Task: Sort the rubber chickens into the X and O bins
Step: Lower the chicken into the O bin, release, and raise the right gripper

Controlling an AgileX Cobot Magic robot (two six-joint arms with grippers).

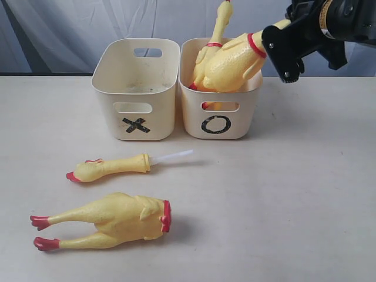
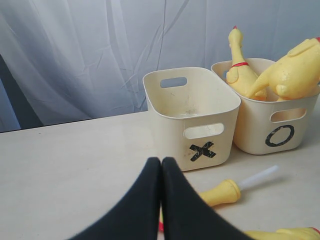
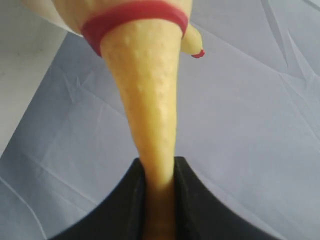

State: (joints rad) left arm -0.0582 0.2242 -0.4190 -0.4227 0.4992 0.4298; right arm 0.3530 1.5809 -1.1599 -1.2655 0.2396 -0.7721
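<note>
My right gripper (image 1: pixel 281 42) (image 3: pixel 159 167) is shut on the neck of a whole rubber chicken (image 1: pixel 235 59) (image 3: pixel 147 90), whose body hangs tilted over the O bin (image 1: pixel 218 126) (image 2: pixel 280 137). Another whole chicken (image 1: pixel 218 23) (image 2: pixel 239 67) stands in that bin with its head up. The X bin (image 1: pixel 136 126) (image 2: pixel 200 145) stands beside it on the left. On the table in front lie a neck-and-head piece with a white tube (image 1: pixel 114 167) (image 2: pixel 222 192) and a headless body (image 1: pixel 111 218). My left gripper (image 2: pixel 161 162) is shut on nothing, high over the table before the X bin.
A pale curtain (image 2: pixel 100 50) hangs behind the bins. The right arm's black wrist (image 1: pixel 329 17) reaches in from the upper right of the exterior view. The beige table (image 1: pixel 282 205) stretches on the right of the loose pieces.
</note>
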